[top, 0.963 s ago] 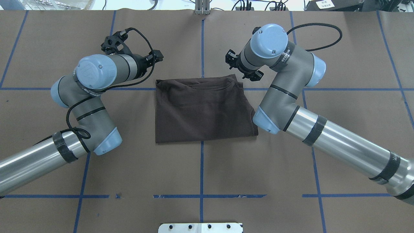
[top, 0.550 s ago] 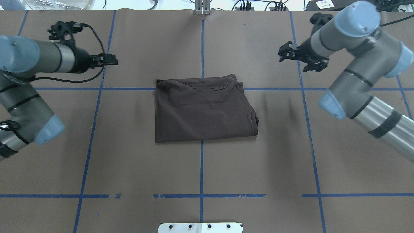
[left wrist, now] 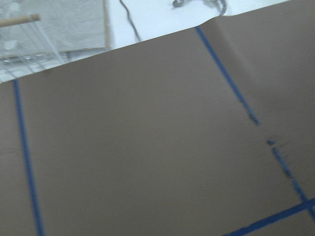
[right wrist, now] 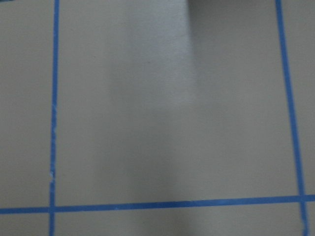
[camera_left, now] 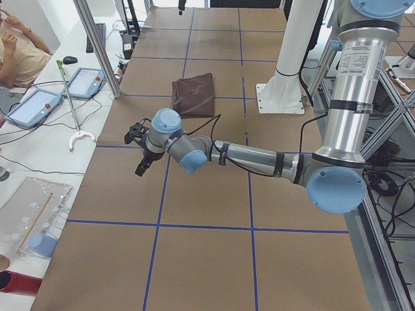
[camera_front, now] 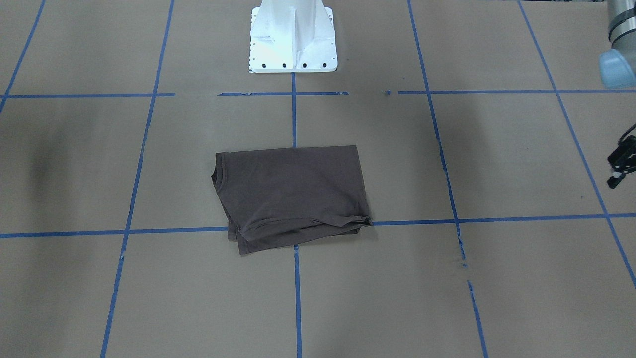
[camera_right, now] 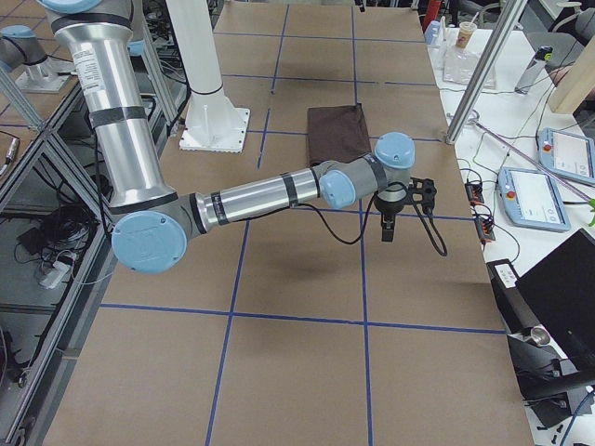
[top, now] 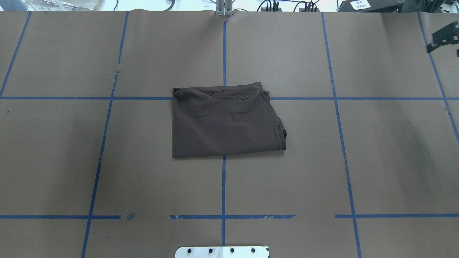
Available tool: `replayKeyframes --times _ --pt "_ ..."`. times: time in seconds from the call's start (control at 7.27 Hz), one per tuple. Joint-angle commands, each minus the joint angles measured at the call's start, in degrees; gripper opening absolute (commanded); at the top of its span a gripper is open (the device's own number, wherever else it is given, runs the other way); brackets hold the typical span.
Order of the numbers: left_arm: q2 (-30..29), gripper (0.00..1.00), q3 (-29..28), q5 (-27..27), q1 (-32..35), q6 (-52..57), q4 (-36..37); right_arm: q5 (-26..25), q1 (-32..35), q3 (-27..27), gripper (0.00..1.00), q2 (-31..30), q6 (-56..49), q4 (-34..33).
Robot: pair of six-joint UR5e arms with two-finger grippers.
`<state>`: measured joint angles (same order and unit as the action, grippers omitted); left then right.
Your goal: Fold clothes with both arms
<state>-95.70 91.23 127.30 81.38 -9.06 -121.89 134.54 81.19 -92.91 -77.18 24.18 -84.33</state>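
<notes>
The dark grey-brown T-shirt (top: 226, 122) lies folded into a rough rectangle at the table's middle, its collar edge at the far side; it also shows in the front-facing view (camera_front: 290, 194) and both side views (camera_left: 193, 94) (camera_right: 339, 133). Nothing touches it. My left gripper (camera_front: 618, 169) is far off to the shirt's left, outside the overhead view, above bare table (camera_left: 137, 150). My right gripper (top: 444, 37) is far off at the back right, only partly in view (camera_right: 404, 209). Both hold nothing. I cannot tell whether either is open or shut. Both wrist views show brown table and blue tape; the left one also shows a white surface and cables past the table's edge.
The white pedestal base (camera_front: 293, 44) stands at the robot's side of the table. Blue tape lines (top: 223, 186) grid the brown table cover. Tablets (camera_left: 32, 107), cables and a seated person (camera_left: 19, 52) are beyond the table's far edge.
Both arms have swung away from the shirt's far corners, outward to the table's sides. The left arm has left the overhead view. The shirt has not moved.
</notes>
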Motion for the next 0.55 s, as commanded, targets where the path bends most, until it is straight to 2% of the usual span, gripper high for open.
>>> replayKeyframes --times 0.0,0.14,0.28,0.41 --pt "0.3 1.0 -2.1 3.6 7.5 17.2 18.9 0.4 6.0 -5.8 1.0 -3.7 -21.2 -18.1" --pt "0.1 1.0 -1.3 3.7 7.6 18.4 29.9 -0.2 5.9 -10.0 1.0 -6.2 -22.2 -21.6" --pt "0.9 1.0 -0.4 3.7 7.7 18.5 36.8 -0.2 5.9 -10.5 1.0 -7.9 -22.2 -21.7" --pt "1.8 1.0 1.4 3.0 7.7 18.3 37.5 -1.2 5.9 -10.1 1.0 -7.9 -22.2 -21.6"
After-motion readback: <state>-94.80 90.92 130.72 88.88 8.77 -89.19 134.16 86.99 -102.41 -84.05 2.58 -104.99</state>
